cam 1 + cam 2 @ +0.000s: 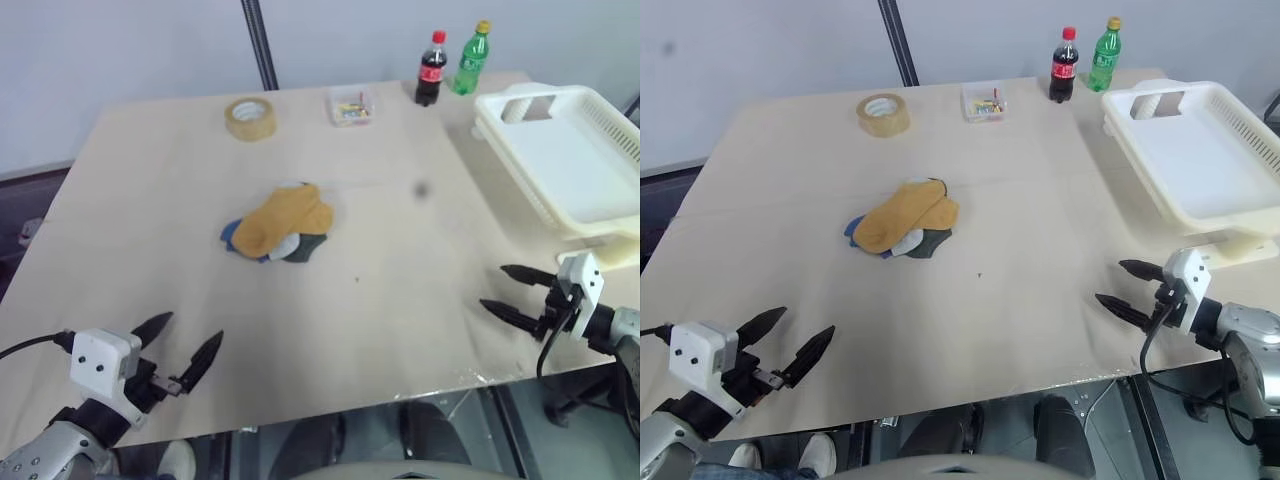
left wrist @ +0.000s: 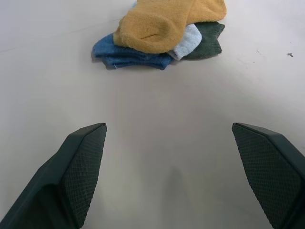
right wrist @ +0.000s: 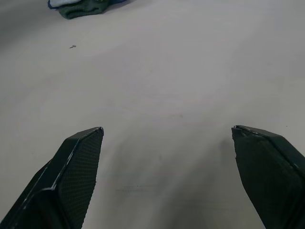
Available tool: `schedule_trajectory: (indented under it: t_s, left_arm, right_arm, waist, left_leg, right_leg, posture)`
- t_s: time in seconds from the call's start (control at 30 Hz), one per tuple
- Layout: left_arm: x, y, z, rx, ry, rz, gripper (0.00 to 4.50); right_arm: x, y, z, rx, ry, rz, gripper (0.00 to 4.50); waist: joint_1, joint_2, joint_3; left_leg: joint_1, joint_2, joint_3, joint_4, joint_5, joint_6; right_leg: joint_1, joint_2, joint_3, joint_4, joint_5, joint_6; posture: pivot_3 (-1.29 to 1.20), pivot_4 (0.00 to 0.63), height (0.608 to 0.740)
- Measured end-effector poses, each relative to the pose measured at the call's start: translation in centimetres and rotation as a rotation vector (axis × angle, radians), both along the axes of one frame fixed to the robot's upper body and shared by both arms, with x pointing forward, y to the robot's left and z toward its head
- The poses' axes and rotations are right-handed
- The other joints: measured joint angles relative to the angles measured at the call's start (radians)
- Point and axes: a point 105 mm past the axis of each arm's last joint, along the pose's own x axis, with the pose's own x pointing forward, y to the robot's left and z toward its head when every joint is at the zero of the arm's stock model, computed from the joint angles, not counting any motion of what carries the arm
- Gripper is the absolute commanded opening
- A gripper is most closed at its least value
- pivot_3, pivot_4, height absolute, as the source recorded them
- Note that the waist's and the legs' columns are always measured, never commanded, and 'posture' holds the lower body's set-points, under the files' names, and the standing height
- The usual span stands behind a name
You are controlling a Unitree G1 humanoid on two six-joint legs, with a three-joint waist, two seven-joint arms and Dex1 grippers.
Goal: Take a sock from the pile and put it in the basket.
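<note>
The left gripper [image 1: 185,345] is held at 7 o'clock over the table [image 1: 150,200], jaws spread wide and empty; the right gripper [image 1: 505,290] at 4 o'clock is likewise spread and empty. The pile [image 1: 282,225] is found mid-table, well apart from both. The basket [image 1: 565,160] is seen at 2 o'clock.

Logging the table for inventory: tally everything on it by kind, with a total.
Sock pile: 1
Basket: 1
Bottles: 2, cola and green
Tape roll: 1
Small clear box: 1
Total: 6
</note>
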Motion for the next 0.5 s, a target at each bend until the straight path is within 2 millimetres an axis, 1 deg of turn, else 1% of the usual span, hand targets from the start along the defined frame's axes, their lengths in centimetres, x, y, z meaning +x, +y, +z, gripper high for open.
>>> schedule_trajectory:
  t_s: [0.17,0.33,0.5]
  left_arm:
    - [0.2,-0.1,0.3,-0.025,-0.026,0.009,4.5]
    - [-0.3,-0.3,0.2,-0.12,-0.007,0.002,4.5]
    - [-0.2,-0.1,0.5,-0.109,-0.02,0.008,4.5]
  right_arm:
    - [0.5,-0.2,0.2,0.005,-0.008,0.0,4.47]
    - [1.0,-0.3,0.5,0.004,-0.024,0.006,4.47]
    - [1.2,-0.3,0.6,0.001,-0.036,0.017,4.47]
  waist:
    - [0.0,0.0,0.0]
    - [-0.002,0.0,0.0]
    - [-0.001,0.0,0.0]
  left_leg:
    - [0.0,0.0,0.0,0.0,0.0,0.0]
    - [0.0,0.0,0.001,0.0,0.0,0.0]
    - [0.0,0.0,0.001,0.0,0.0,0.0]
  right_leg:
    - [0.0,0.0,0.0,0.0,0.0,0.0]
    - [0.0,0.0,0.001,0.0,0.0,0.0]
    - [0.0,0.0,0.0,0.0,0.0,0.0]
  posture:
    - [0.0,0.15,0.74]
    - [0.0,0.15,0.74]
    - [0.0,0.15,0.74]
